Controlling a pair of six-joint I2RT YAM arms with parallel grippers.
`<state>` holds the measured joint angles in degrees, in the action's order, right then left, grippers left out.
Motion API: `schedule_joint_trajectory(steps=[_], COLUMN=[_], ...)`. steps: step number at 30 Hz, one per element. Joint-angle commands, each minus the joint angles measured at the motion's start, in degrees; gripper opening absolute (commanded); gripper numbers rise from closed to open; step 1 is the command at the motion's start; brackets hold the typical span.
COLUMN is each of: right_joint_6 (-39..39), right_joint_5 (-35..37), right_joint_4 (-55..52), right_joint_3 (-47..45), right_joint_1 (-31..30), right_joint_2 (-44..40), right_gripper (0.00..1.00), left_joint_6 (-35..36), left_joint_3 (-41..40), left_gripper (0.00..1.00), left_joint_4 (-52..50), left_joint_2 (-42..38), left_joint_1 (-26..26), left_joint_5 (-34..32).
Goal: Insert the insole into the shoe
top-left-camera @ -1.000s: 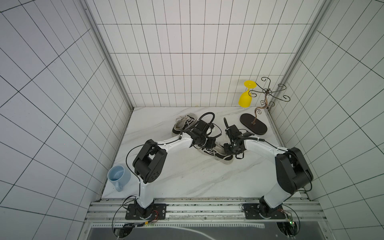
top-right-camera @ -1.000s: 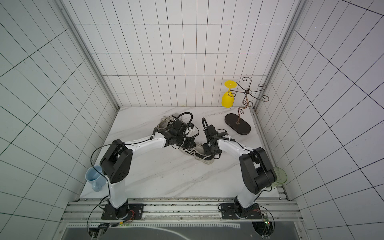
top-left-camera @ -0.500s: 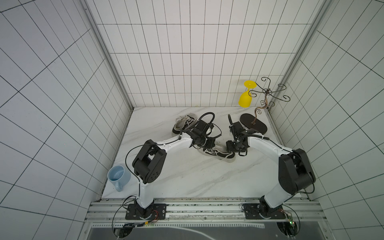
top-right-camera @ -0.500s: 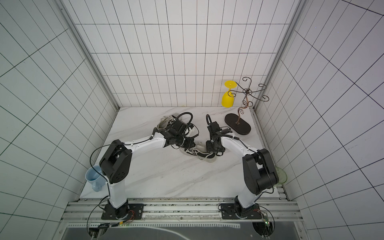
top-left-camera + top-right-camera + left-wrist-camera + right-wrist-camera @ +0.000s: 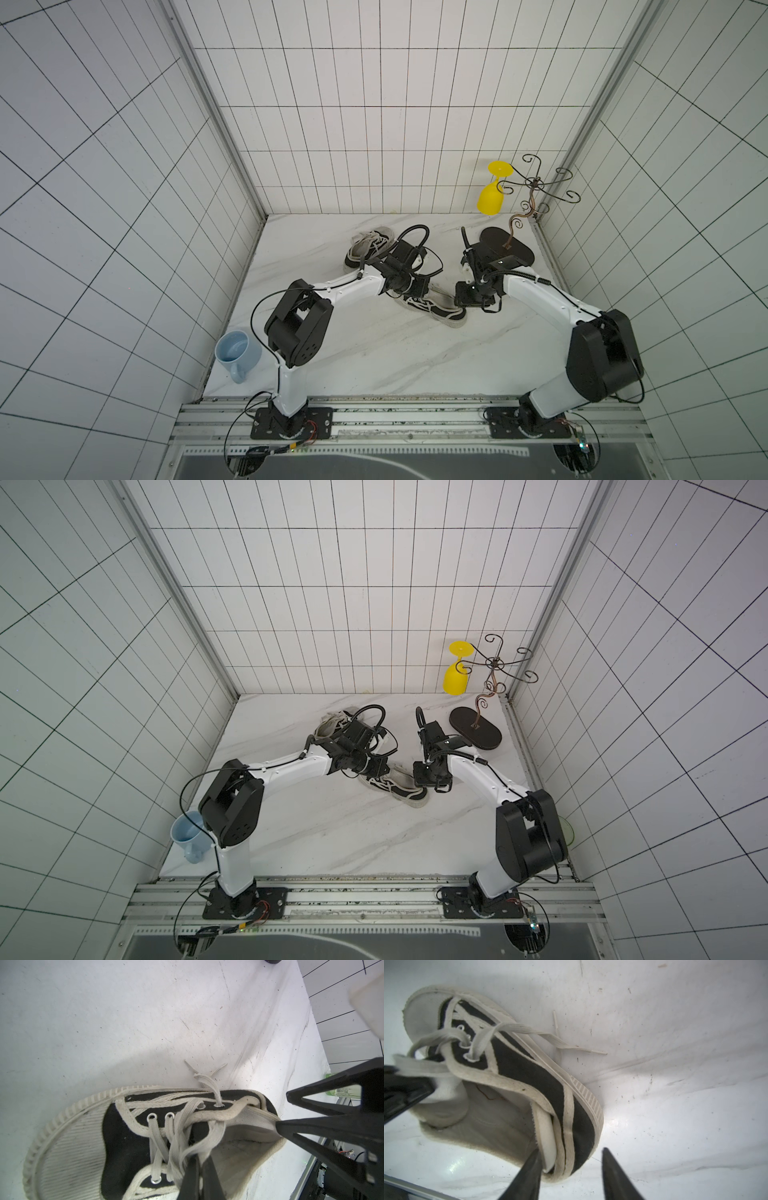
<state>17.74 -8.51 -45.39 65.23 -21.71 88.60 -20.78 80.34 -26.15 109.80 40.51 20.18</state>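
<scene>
Three white-tiled walls (image 5: 374, 124) with dark grout close in a white marble-look tabletop (image 5: 374, 357). It is grey-veined from above and, in the wrist views, scuffed and flecked with dark specks. Near its middle lies the black-and-white shoe (image 5: 432, 309), between the two arms' ends.

The insole (image 5: 548, 1138) sits inside the shoe, its heel end riding up against the inner heel wall rather than lying flat. The left gripper (image 5: 200, 1157) is pinched tight on the shoe's tongue among the laces. The right gripper (image 5: 571, 1150) stands at the shoe's heel with its fingers parted. One finger is inside, touching the insole's end; the other is outside, clear of the heel.

Just behind the shoe, toward the back wall, lies a second sneaker (image 5: 368, 249). Farther behind the shoe, in the corner on the right arm's side, a wire stand (image 5: 536, 187) carries an upturned yellow goblet (image 5: 490, 201). Well in front of the shoe, an aluminium rail (image 5: 415, 419) runs along the table's edge. A pale blue mug (image 5: 237, 355) sits at the corner there on the left arm's side.
</scene>
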Motion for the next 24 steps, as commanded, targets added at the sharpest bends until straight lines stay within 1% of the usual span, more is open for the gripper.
schedule_joint_trajectory(steps=[1, 8, 12, 14, 19, 24], right_joint_6=[1.1, 1.7, 1.2, 1.2, 1.8, 1.3], right_joint_5=[-3.0, -4.6, -5.4, -5.4, -4.3, -4.6], right_joint_4=[-1.7, 1.4, 2.3, 2.8, 5.0, 5.9], right_joint_3=[3.0, 1.9, 2.3, 1.7, -0.9, -0.5], right_joint_1=[0.7, -0.1, -1.3, -2.1, -2.5, -2.5], right_joint_2=[-3.0, -1.7, -1.0, -0.8, 0.3, 1.8], right_gripper=[0.34, 0.3, 0.33, 0.33, 0.29, 0.24], left_joint_6=[0.1, -0.2, -0.2, -0.3, -0.3, -0.4], left_joint_3=[1.1, 1.2, 1.4, 1.4, 1.6, 1.9], left_gripper=[0.0, 0.0, 0.0, 0.0, 0.0, 0.0], left_joint_4=[-0.7, -0.4, -0.6, -0.5, -0.5, -0.5], left_joint_2=[-0.3, -0.4, -0.2, -0.2, -0.2, 0.1], left_joint_1=[-0.1, 0.2, 0.3, 0.4, 0.5, 0.6], left_joint_5=[-1.6, -1.6, -1.6, -1.7, -1.7, -1.6])
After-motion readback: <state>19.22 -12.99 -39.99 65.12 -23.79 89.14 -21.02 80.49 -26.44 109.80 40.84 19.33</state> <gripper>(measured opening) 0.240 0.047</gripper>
